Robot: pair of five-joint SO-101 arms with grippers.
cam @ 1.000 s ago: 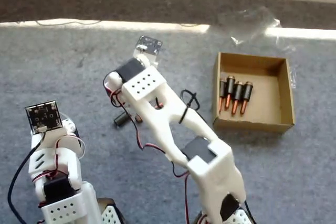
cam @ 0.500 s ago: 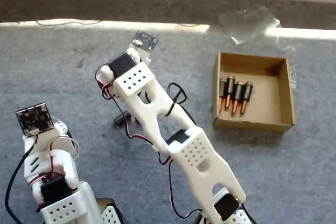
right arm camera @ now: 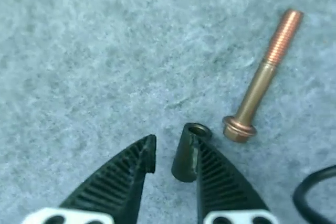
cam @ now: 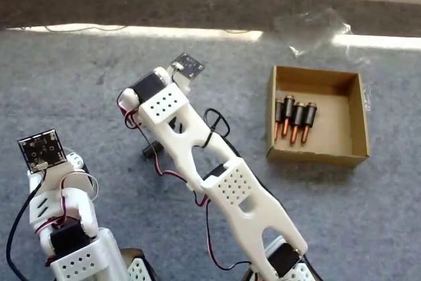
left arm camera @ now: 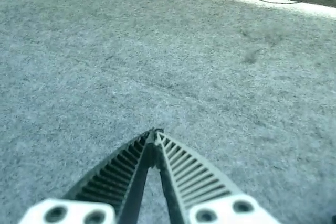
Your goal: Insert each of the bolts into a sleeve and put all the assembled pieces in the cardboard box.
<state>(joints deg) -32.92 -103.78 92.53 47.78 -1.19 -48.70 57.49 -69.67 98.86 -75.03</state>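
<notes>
A grey carpet [cam: 79,83] is seen from above, with two white robot arms at its near edge. Toward the right a shallow cardboard box [cam: 316,157] is set. Four assembled pieces [cam: 294,118], each a copper bolt seated in a dark sleeve, are laid side by side inside it, close to its left wall. The right arm is stretched out over the middle of the carpet, well apart from the box. In its wrist view the right gripper [right arm camera: 170,148] is shown partly open, low over the carpet. A dark sleeve [right arm camera: 185,153] is seen below the fingertips, partly hidden behind one finger, so nothing is judged to be clamped yet. Whether the sleeve stands or lies cannot be told. One loose bolt [right arm camera: 261,80] is lying flat on the carpet just beside the sleeve, its flanged head nearest it and its threaded end pointing away. The left arm is folded back at the near left, and the left gripper [left arm camera: 155,132] is closed tip to tip over the carpet with nothing held. A crumpled clear plastic bag [cam: 312,27] is lying beyond the box. The task is judged mostly done: four pieces are boxed, and one bolt and one sleeve are left to be joined and boxed.
</notes>
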